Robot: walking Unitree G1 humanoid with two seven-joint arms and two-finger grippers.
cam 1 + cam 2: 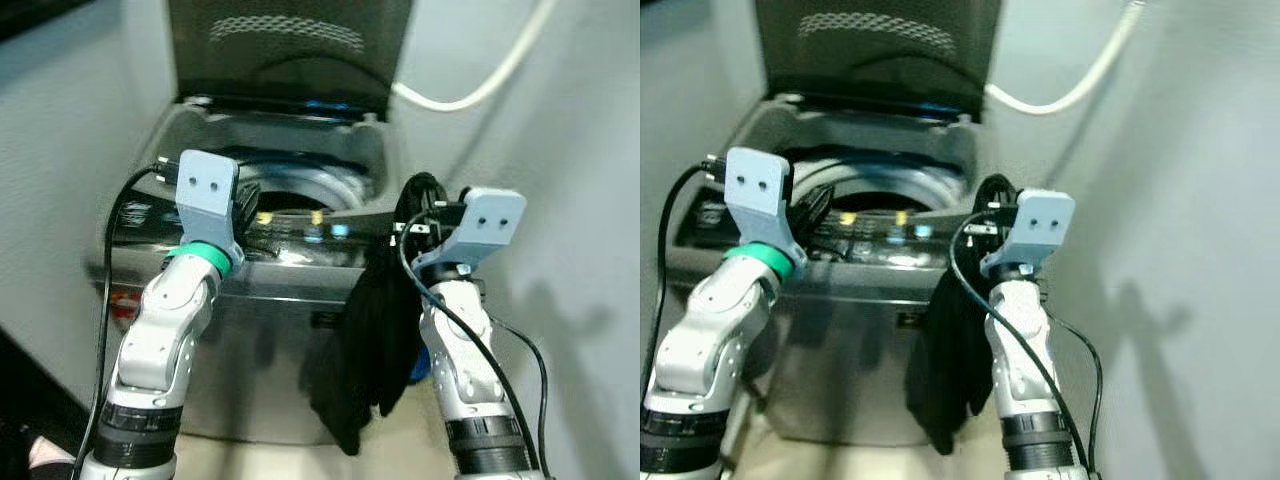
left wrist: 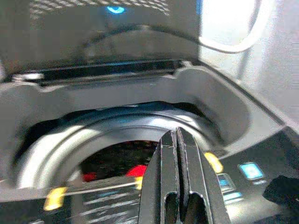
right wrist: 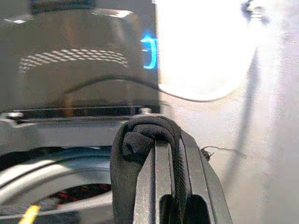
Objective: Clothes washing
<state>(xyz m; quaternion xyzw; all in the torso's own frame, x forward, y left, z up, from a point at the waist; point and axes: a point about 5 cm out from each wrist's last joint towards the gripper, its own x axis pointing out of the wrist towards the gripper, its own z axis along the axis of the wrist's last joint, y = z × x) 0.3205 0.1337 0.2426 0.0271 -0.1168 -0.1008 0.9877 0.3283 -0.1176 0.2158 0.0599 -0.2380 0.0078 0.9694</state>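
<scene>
While the washer [image 1: 270, 330] stands with its lid [image 1: 290, 50] raised against the wall, both arms are held up at its front edge. The right gripper [image 3: 170, 149] sits at the washer's front right corner, its two fingers pressed together on a black garment [image 1: 375, 340]; a fold of the cloth wraps over the fingertips, and the rest hangs down the outside of the front panel, below the rim and outside the drum [image 2: 117, 154]. The left gripper [image 2: 177, 140] hovers over the front left part of the rim, its fingers closed against each other with nothing between them, pointing toward the drum opening. Inside the drum something dark and something red can be made out, probably laundry, though the view there is too blurred to be sure. Lit yellow and blue marks show on the control strip [image 1: 300, 225] along the front edge. A white hose [image 1: 480, 85] curves along the wall behind the washer's rear right corner.
</scene>
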